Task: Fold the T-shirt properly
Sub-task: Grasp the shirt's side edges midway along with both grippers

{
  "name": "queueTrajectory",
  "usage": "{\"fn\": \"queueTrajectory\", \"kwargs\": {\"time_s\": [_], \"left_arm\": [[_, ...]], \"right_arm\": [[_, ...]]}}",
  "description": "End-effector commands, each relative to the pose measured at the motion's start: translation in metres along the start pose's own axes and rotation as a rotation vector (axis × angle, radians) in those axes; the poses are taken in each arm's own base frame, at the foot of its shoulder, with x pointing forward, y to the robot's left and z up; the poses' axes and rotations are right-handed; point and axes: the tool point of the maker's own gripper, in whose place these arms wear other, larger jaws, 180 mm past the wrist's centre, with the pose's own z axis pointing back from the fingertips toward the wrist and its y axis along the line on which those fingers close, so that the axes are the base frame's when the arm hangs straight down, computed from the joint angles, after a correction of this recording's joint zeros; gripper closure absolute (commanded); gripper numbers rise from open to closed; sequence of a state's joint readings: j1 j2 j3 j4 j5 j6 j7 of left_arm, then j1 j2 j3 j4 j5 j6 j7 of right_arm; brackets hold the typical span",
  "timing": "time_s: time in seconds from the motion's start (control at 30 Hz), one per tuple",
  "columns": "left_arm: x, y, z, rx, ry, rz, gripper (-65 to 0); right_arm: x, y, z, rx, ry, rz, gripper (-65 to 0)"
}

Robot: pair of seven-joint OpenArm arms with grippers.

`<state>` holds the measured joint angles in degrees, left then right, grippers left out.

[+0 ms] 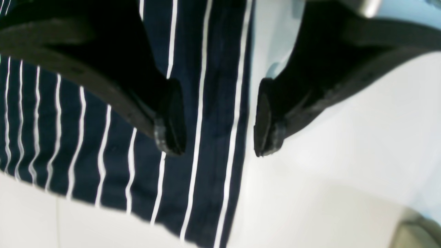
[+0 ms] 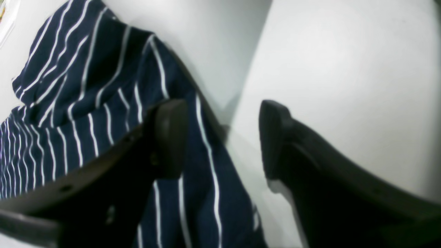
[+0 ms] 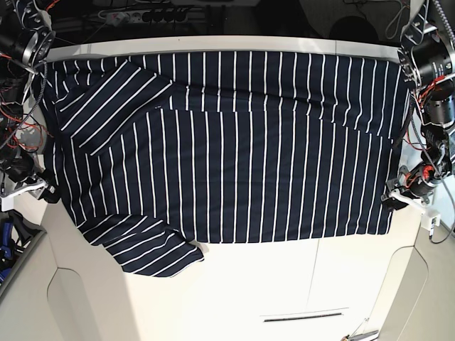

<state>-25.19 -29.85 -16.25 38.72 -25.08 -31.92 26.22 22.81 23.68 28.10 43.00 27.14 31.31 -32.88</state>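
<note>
Near edge of the table (image 3: 234,298): bare white surface, open room across the whole front, a thin slot in it toward the right.

T-shirt (image 3: 234,142) lies spread flat over the table's middle and far half, long axis running left to right across the table; stripes run near to far. Which end is neck or hem is hard to tell. A sleeve flap juts toward the near-left corner; another folded flap lies at the far-left corner. The right edge of the cloth runs straight along the table's right edge; the far edge reaches almost to the table's far edge.

Left gripper (image 1: 220,120), at the table's right edge near the cloth's near-right corner: jaws spread, one finger over striped fabric, the other over bare table, the cloth's edge between them. Nothing pinched.

Right gripper (image 2: 224,137), at the table's left edge: jaws spread, one finger over the rumpled cloth edge, the other over white table. Nothing held.

In the base view both grippers are small and partly lost among wires at the frame sides. Wrist views are blurred; whether the fingertips touch the cloth cannot be told.
</note>
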Motion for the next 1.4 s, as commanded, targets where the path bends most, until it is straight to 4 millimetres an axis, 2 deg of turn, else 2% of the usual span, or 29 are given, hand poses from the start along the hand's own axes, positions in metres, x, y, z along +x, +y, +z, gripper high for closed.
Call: {"fn": "queueTrajectory", "kwargs": {"time_s": [0.0, 0.1, 0.17, 0.67, 0.97, 1.03, 1.13, 1.2, 1.37], "left_arm": [[0.027, 0.002, 0.004, 0.001, -0.061, -0.016, -34.6], [0.023, -0.003, 0.001, -0.009, -0.05, -0.03, -34.6], [0.022, -0.006, 0.0, -0.014, -0.047, -0.028, -34.6], [0.014, -0.016, -0.005, -0.033, -0.026, -0.017, -34.6], [0.014, -0.015, -0.005, -0.032, -0.026, -0.017, -34.4], [0.014, -0.015, -0.004, -0.032, -0.026, -0.017, -33.4], [0.014, -0.015, -0.004, -0.033, -0.026, -0.017, -29.4], [0.014, -0.015, -0.004, -0.033, -0.026, -0.017, -27.4], [0.016, -0.017, -0.004, -0.038, -0.03, -0.02, -13.7]], "right_arm": [[0.024, 0.003, 0.002, 0.011, -0.064, 0.011, -35.4], [0.018, 0.003, -0.004, 0.01, -0.07, 0.002, -42.5], [0.012, 0.005, -0.008, 0.01, -0.065, 0.012, -45.0], [-0.022, 0.047, -0.032, 0.084, 0.011, 0.058, -44.9], [-0.026, 0.058, -0.035, 0.114, 0.014, 0.059, -44.6], [-0.026, 0.058, -0.035, 0.114, 0.022, 0.063, -40.4], [-0.032, 0.059, -0.033, 0.124, 0.06, 0.078, -25.9], [-0.035, 0.061, -0.033, 0.129, 0.081, 0.084, -18.8], [-0.036, 0.06, -0.033, 0.126, 0.091, 0.088, -1.5]]}}
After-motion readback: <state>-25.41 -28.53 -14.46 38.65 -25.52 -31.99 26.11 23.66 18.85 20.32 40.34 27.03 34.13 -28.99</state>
